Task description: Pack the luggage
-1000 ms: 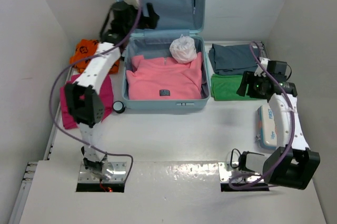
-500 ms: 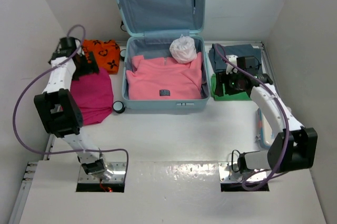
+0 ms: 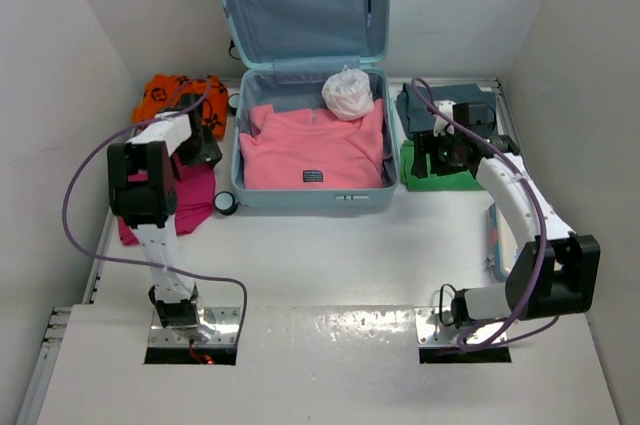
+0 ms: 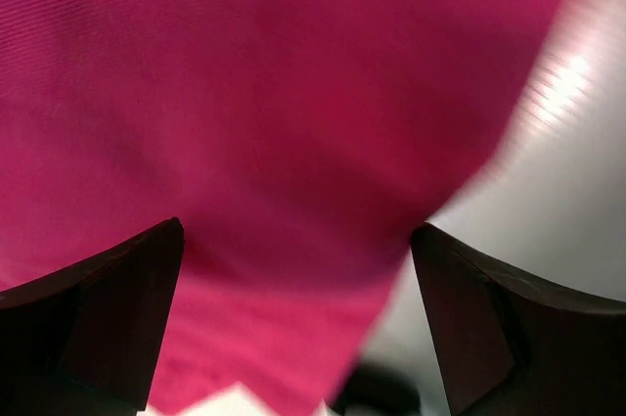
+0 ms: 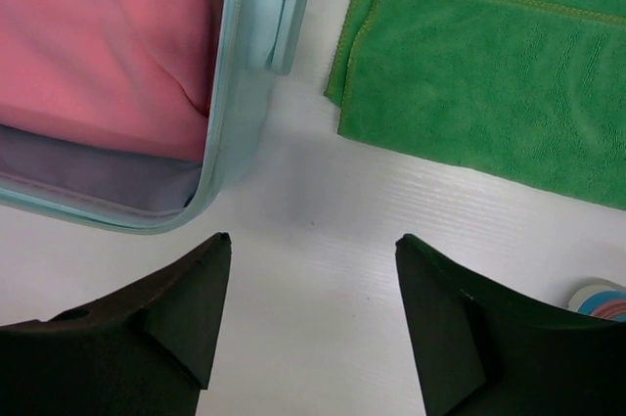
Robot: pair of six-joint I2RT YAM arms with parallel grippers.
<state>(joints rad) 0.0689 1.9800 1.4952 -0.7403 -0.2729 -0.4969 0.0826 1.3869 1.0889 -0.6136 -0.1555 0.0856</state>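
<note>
Left gripper (image 4: 295,240): fingers spread wide, nothing between them. Magenta cloth (image 4: 245,93) lies directly below and ahead of the tips. Its loose edge runs off toward the right finger, with bare table (image 4: 577,142) beyond.

Right gripper (image 5: 311,245): fingers apart, empty, over bare table. Green towel (image 5: 489,83) is ahead and right of the tips. The suitcase (image 3: 290,197) corner is ahead and left.

Suitcase is open, lid up, well to the right of the left fingers. It holds a pink shirt (image 3: 310,150) and a white bag (image 3: 348,93).

Step, as I judge it: pick up the magenta cloth.
- Drop straight down so both tips land on fabric, away from the loose edge.
- Pinch a thick fold, not a single layer.
- Lift high enough to clear the suitcase wall before swinging over.
- Risk: the cloth unfolds and trails.
</note>
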